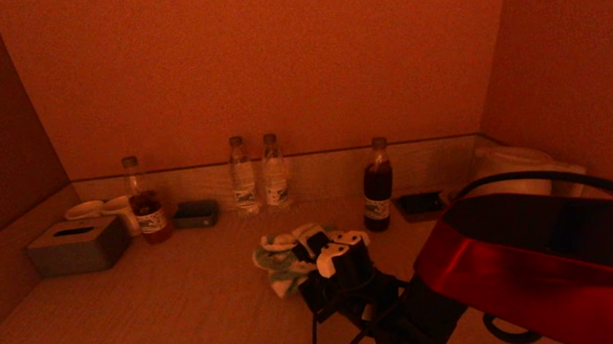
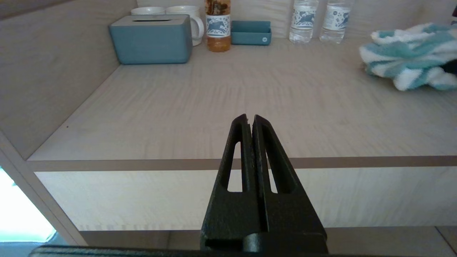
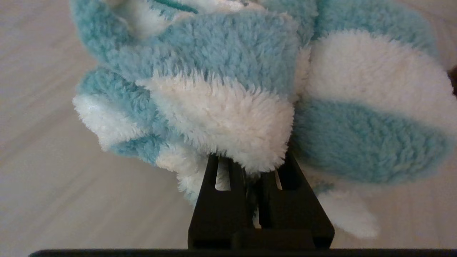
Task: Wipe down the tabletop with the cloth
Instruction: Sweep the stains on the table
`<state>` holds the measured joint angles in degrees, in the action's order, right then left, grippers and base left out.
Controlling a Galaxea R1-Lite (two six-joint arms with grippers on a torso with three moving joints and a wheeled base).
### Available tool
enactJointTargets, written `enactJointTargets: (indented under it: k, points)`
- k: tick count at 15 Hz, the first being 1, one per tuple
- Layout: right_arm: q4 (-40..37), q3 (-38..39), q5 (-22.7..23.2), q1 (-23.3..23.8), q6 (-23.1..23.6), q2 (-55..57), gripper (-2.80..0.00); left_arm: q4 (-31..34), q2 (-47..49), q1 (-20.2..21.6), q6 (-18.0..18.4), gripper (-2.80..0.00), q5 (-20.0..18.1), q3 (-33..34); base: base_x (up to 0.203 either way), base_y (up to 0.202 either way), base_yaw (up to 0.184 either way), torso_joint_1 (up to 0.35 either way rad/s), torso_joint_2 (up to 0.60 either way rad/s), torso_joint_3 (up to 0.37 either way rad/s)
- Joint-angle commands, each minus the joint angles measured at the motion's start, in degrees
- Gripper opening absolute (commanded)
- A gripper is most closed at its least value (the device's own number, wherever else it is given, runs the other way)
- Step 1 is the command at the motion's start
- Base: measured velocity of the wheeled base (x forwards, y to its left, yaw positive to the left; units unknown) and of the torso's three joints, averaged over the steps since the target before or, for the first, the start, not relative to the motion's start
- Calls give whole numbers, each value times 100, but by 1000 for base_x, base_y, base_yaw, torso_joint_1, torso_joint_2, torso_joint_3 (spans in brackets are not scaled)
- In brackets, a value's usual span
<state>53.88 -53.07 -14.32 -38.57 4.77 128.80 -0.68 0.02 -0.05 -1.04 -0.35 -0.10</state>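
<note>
The fluffy striped cloth (image 3: 228, 107), bunched in soft teal and white folds, lay on the tabletop (image 1: 156, 313) near its middle and was clamped between the closed fingers of the right gripper (image 3: 254, 171). The left gripper (image 2: 250, 119), pressed shut on nothing, was held off the near edge. A dark bottle (image 1: 377, 184) stood just to the right of the cloth and slightly farther back, and it was judged that a rightward sweep could topple it. The thick pile could snag or slip from so narrow a pinch. The tabletop appeared smooth, pale and faintly grained.
</note>
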Motion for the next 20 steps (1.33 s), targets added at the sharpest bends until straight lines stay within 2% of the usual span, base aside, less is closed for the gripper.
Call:
enactJointTargets:
  k: [1, 7, 13, 16, 20]
  points:
    - [23, -140, -10, 253, 7, 157, -280, -2, -2, 5, -2, -280, 0, 1, 0, 0, 0, 0, 0, 0]
    - [-34, -414, -33, 633, 15, 447, -280, -2, -2, 5, -2, -280, 0, 1, 0, 0, 0, 0, 0, 0]
    - [-75, -318, -79, 767, 18, 47, -280, -2, -2, 5, -2, -280, 0, 1, 0, 0, 0, 0, 0, 0]
    - [-282, -608, -88, 1123, 7, 40, -280, -2, -2, 5, -2, -280, 0, 1, 0, 0, 0, 0, 0, 0]
    - [-317, -774, -156, 1132, -10, 267, -280, -2, -2, 5, -2, -280, 0, 1, 0, 0, 0, 0, 0, 0]
